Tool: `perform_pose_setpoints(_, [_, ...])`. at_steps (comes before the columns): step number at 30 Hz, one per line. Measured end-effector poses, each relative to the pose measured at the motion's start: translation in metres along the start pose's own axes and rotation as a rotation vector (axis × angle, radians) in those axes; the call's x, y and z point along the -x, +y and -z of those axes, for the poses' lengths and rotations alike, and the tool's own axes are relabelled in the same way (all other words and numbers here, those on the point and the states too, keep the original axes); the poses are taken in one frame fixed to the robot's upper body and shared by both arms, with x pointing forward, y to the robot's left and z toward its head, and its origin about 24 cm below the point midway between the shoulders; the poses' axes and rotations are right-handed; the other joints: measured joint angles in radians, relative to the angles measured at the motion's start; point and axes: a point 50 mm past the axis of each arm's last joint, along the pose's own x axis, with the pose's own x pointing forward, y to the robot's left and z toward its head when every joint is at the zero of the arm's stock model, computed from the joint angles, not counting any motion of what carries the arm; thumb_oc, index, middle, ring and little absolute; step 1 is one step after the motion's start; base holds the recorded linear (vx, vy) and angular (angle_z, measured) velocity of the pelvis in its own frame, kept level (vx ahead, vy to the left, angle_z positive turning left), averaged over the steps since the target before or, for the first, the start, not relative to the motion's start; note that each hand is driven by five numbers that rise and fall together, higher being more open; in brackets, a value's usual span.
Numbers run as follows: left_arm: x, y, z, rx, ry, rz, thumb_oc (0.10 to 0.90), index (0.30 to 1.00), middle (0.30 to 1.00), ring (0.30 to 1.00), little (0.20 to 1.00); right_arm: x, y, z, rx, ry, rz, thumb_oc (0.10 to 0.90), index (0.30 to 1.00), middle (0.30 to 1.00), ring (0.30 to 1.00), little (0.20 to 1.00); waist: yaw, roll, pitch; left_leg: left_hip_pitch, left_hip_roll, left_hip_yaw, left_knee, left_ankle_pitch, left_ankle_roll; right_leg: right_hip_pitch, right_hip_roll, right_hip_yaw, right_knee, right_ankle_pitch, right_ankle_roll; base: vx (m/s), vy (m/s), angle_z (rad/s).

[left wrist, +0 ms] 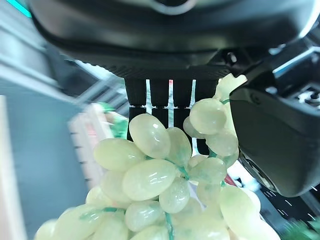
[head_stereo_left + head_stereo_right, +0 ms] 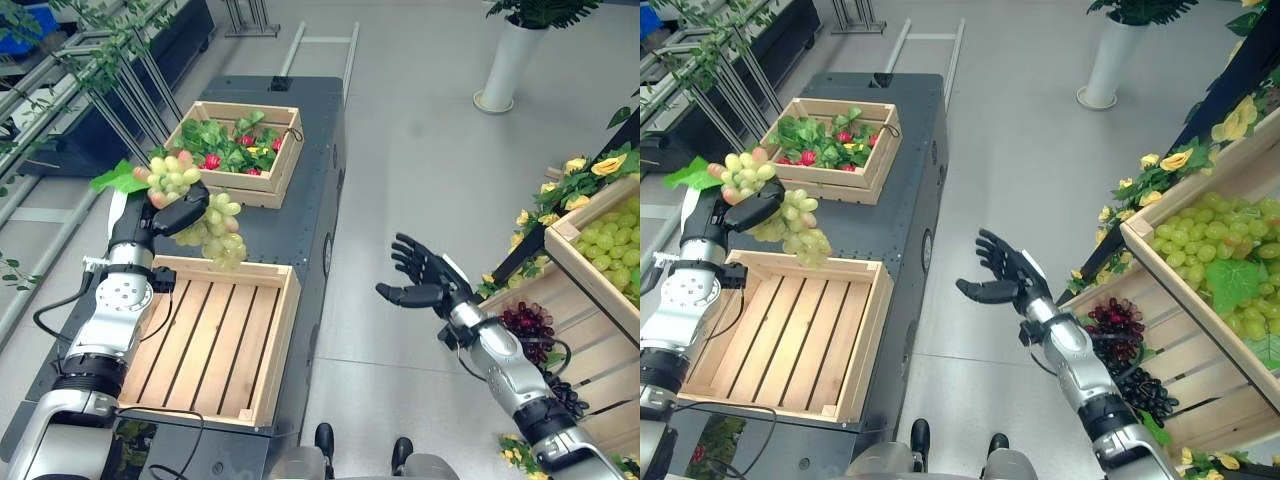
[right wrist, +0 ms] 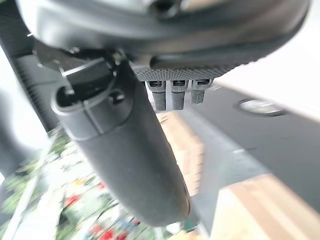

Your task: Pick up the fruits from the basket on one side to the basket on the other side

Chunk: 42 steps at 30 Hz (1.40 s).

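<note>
Green grapes (image 2: 195, 205) are clutched in the left hand (image 2: 170, 200) at the upper left of the frame, hanging just above the far rim of the empty slatted crate (image 2: 215, 345); they should be lowered well inside before being let go. The right hand (image 2: 420, 280), at centre right, is spread and empty. Leafy red produce is held in the far crate (image 2: 240, 145), green grapes in the stand crate (image 2: 1210, 260) at right.

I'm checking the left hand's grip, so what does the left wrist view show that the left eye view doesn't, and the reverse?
The left wrist view shows, up close, the left hand curled round the green grapes. The left eye view adds the surroundings: the slatted crate under the bunch, the crate of leaves beyond, and the right hand open and holding nothing. Both show the left hand holding the grapes.
</note>
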Motion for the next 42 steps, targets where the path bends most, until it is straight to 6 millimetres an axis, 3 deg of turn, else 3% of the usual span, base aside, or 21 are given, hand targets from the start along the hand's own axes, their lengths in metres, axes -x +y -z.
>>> perform_pose_setpoints(4, [-0.018,-0.003,-0.031,-0.027,-0.098,0.037,0.4,0.3,0.3,0.3,0.3,-0.023,0.007,-0.028,0.033,-0.047,-0.058,0.8,0.9,0.9,0.9,0.9,0.005,-0.006,-0.024,0.016,-0.007,-0.002,-0.063,0.037,0.004,0.012,0.006,0.0,-0.057,0.035,0.004,-0.01,-0.082,-0.01])
perform_pose_setpoints(10, [-0.037,-0.016,-0.079,-0.06,-0.251,0.137,0.4,0.3,0.3,0.3,0.3,-0.04,0.021,-0.044,-0.013,-0.034,-0.128,0.8,0.9,0.9,0.9,0.9,0.015,-0.012,-0.028,0.011,-0.008,-0.002,-0.063,0.039,0.005,0.006,0.005,0.002,-0.057,0.038,0.004,-0.01,-0.056,0.0])
perform_pose_setpoints(22, [-0.048,-0.035,-0.142,0.013,-0.425,0.229,0.4,0.3,0.3,0.3,0.3,-0.059,0.04,-0.074,-0.262,-0.045,-0.296,0.8,0.9,0.9,0.9,0.9,-0.005,-0.013,-0.029,0.014,-0.005,0.004,-0.063,0.039,0.004,0.005,0.008,0.009,-0.056,0.041,0.001,0.0,-0.043,-0.02])
perform_pose_setpoints(26, [-0.048,-0.046,-0.15,0.085,-0.438,0.251,0.4,0.3,0.3,0.3,0.3,-0.067,0.049,-0.092,-0.291,-0.091,-0.338,0.8,0.9,0.9,0.9,0.9,-0.009,-0.013,-0.029,0.017,-0.003,0.009,-0.063,0.039,0.004,0.005,0.009,0.014,-0.056,0.043,-0.001,0.01,-0.022,-0.04])
perform_pose_setpoints(33, [-0.045,-0.071,-0.146,0.137,-0.409,0.331,0.4,0.3,0.3,0.3,0.3,-0.077,0.063,-0.115,-0.309,-0.148,-0.39,0.8,0.9,0.9,0.9,0.9,-0.009,-0.013,-0.029,0.027,-0.002,0.03,-0.063,0.039,0.004,0.005,0.01,0.037,-0.056,0.051,-0.001,0.01,-0.001,-0.09])
perform_pose_setpoints(42, [-0.045,-0.081,-0.143,0.157,-0.39,0.352,0.4,0.3,0.3,0.3,0.3,-0.078,0.066,-0.114,-0.335,-0.133,-0.376,0.8,0.9,0.9,0.9,0.9,-0.009,-0.019,-0.032,0.036,-0.001,0.045,-0.063,0.039,0.004,0.004,0.013,0.058,-0.057,0.059,-0.002,0.02,-0.002,-0.07])
